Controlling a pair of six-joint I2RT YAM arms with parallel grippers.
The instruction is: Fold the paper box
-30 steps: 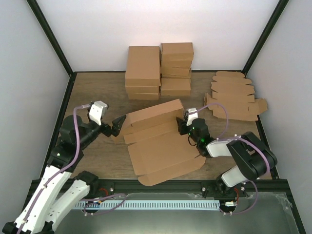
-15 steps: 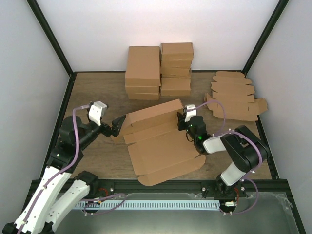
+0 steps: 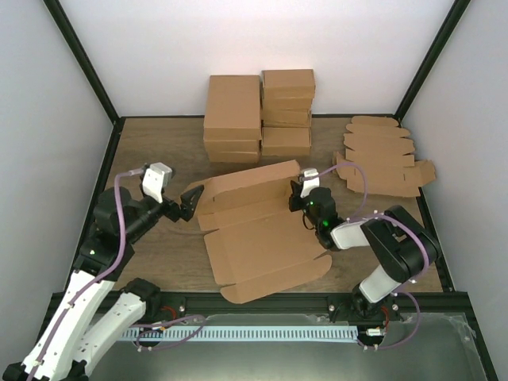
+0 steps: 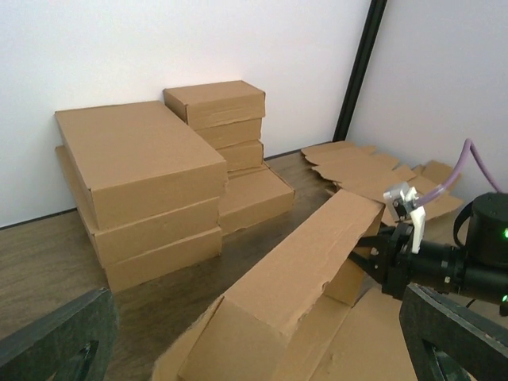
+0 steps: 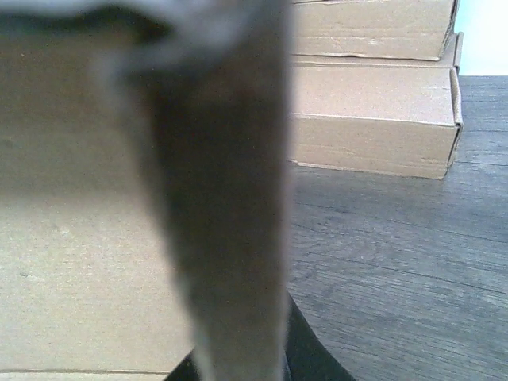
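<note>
Top external: paper box (image 3: 254, 246) lies open in the middle of the table (image 3: 159, 151), front panel flat toward the arm bases, back panel raised. On its right end the right gripper (image 3: 298, 193) is pinched tight on cardboard; right wrist view shows a blurred cardboard edge dead centre. At the box's left end the left gripper (image 3: 191, 203) is spread wide, contact unclear. Behind: stacked closed boxes (image 3: 258, 111) at the back wall, flat blanks (image 3: 381, 151) back right.

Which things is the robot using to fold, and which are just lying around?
For the job: paper box, right gripper pinching its edge, open left gripper beside it.
Lying about: stacked boxes, flat blanks.
</note>
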